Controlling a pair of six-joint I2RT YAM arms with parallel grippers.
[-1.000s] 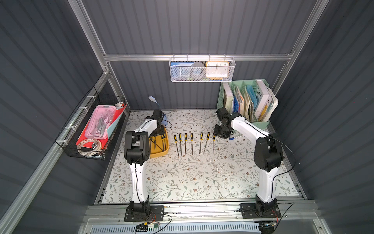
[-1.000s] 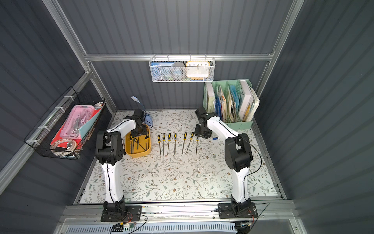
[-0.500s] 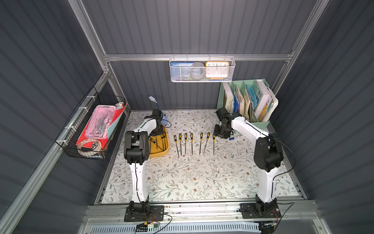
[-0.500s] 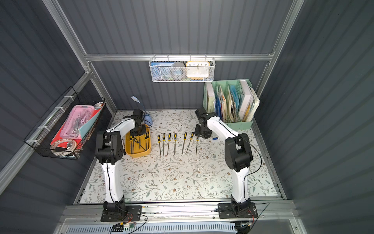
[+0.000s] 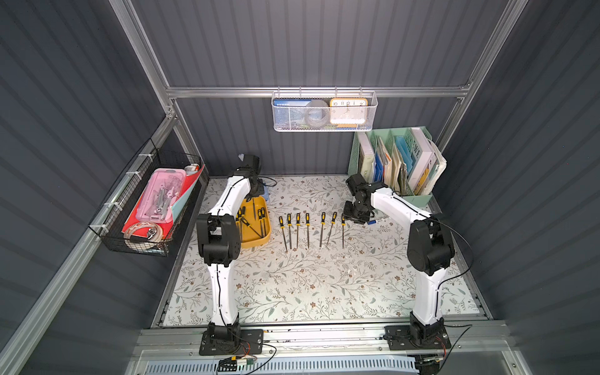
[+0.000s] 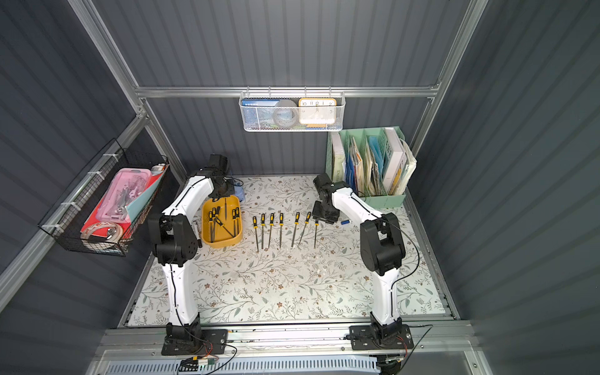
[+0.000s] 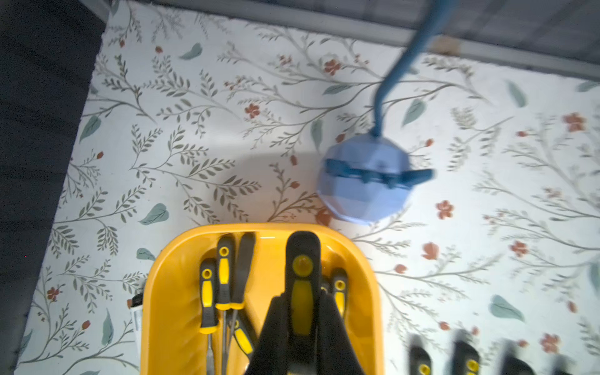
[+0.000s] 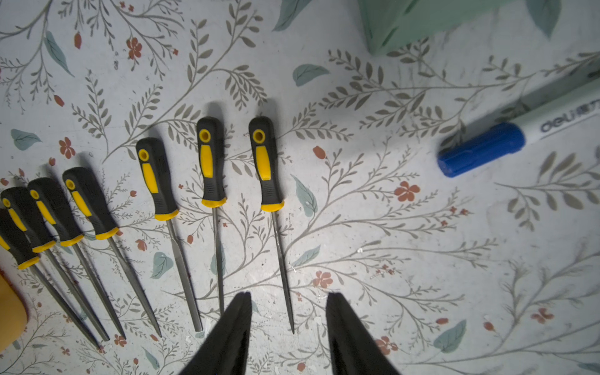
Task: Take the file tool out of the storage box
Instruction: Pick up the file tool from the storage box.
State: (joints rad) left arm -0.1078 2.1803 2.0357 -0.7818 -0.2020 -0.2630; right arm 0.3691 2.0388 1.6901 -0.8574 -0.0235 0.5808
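1. The left gripper (image 7: 303, 297) has just shut. A moment ago its fingers were apart. Now they pinch the black-and-yellow handle of one file (image 7: 302, 256).
2. That file has been lifted and hangs over the yellow box (image 7: 168, 292), at its far end. The grab looks done. The next job is probably to carry the file out over the side.
3. Now the count, nearest first. There are two arms, and they stand at the near edge of the table (image 5: 308, 292).
4. Seven files make a row of files (image 6: 281, 227) flat on the table, between the box and the right gripper (image 8: 287, 298).
5. There is one yellow box. At least six files are in it, not counting the pinched one. They cross over each other, so the exact number is hard to tell.
6. The right gripper hangs over the table by the last file in the row. Its fingers are apart and hold nothing. One pen (image 8: 480, 149) with a blue cap lies near it.
7. Farther back is one blue ball-shaped thing (image 7: 363, 181), just behind the box. One green paper holder (image 5: 418, 198) stands in the far corner. One white basket (image 5: 324, 127) hangs on the back wall and one black basket (image 5: 136, 248) on the side wall.
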